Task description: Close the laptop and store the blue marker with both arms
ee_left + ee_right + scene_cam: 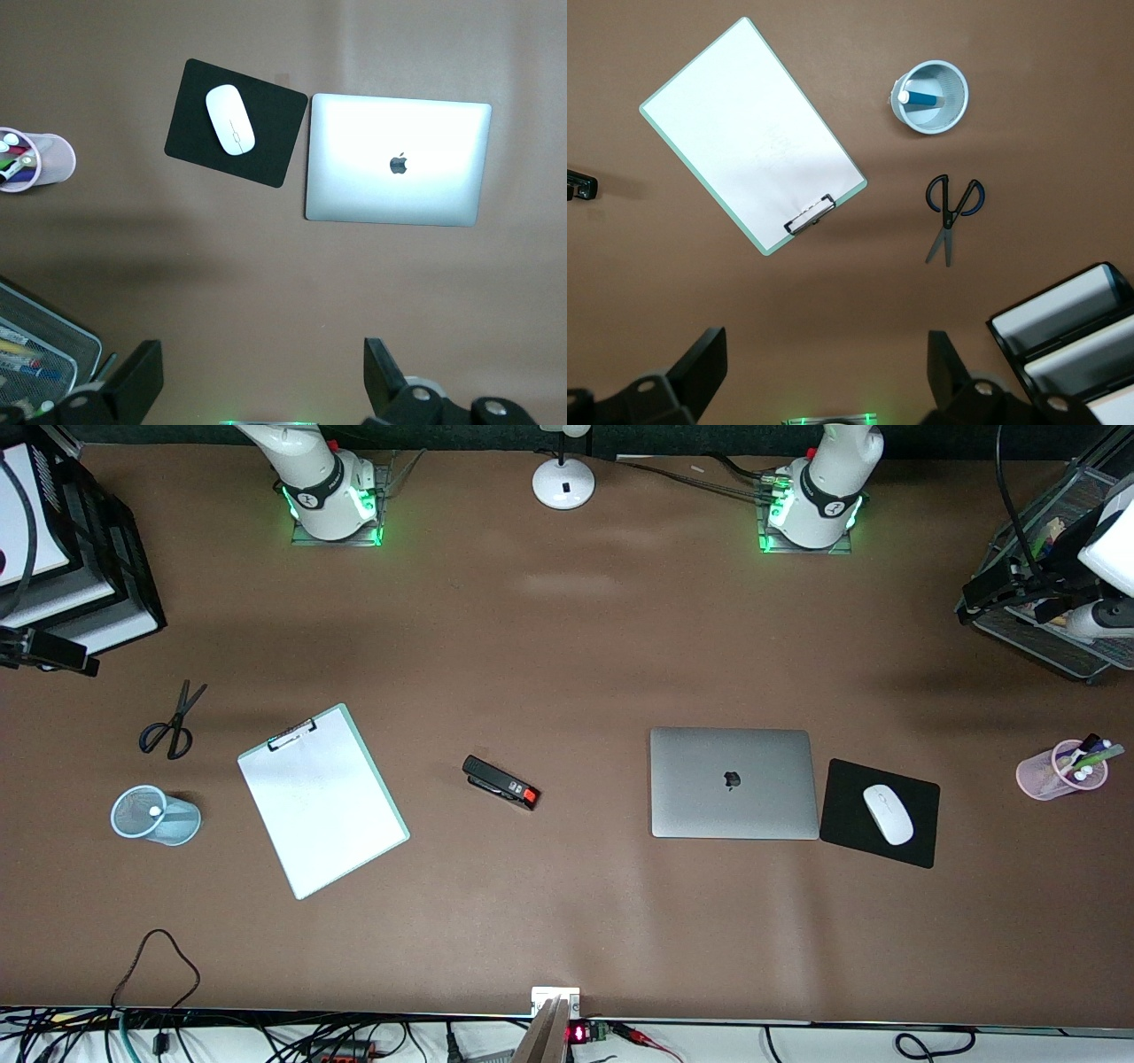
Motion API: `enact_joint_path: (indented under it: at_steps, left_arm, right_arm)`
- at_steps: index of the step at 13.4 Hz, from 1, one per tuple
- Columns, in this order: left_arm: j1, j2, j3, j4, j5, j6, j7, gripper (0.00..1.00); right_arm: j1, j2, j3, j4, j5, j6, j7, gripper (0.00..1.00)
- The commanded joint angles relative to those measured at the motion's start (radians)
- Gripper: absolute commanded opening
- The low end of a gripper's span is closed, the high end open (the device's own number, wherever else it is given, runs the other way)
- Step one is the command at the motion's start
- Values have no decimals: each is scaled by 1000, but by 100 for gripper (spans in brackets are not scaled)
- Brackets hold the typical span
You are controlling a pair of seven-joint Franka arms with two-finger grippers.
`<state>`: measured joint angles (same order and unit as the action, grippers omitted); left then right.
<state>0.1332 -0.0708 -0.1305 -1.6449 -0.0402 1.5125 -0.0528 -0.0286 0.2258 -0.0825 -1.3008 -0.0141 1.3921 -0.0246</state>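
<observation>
On table: one laptop (733,783) shut, one blue marker (925,96) in cup (932,97).

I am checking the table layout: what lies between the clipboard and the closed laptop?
In the front view, only the black stapler lies between the clipboard and the laptop. It touches neither one; the table around it shows bare brown surface.

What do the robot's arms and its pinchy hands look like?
Both arms are chunky and white with dark bands. The left arm and right arm stand on bases glowing green. The left gripper and right gripper have black, wedge-shaped fingers.
</observation>
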Motion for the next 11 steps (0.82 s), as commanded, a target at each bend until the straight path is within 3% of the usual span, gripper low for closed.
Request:
enact_joint_path:
  at_steps: [1, 4, 11]
  left_arm:
    - [6, -12, -4, -4, -3, 5, 19, 100]
    - [6, -12, -4, -4, -3, 6, 19, 100]
    - [6, -12, -8, -6, -6, 8, 19, 100]
  right_arm:
    - [3, -97, 12, -130, -8, 82, 12, 100]
    - [6, -221, 12, -313, -4, 191, 12, 100]
    - [15, -238, 12, -310, 9, 168, 26, 100]
